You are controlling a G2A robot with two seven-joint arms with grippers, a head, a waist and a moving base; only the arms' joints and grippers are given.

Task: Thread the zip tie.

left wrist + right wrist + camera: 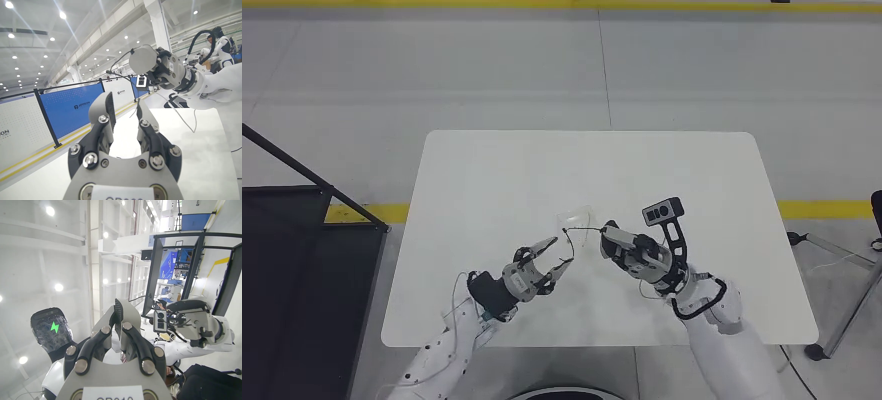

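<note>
Grips one end of the black zip tie [108, 72] in the closed jaws of the right gripper [609, 237], raised over the near half of the worktop [492, 200]. Holds the left gripper [123, 100] just beside it, jaws spread open, the tie's loose tail curving down to one jaw's tip.

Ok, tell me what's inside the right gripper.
The right gripper is shut on the zip tie, which sticks out toward the left gripper. The clamped part is hidden between its fingers.

Thin black zip tie [582, 230]; bowed (kinked midway); suspended midair
</note>
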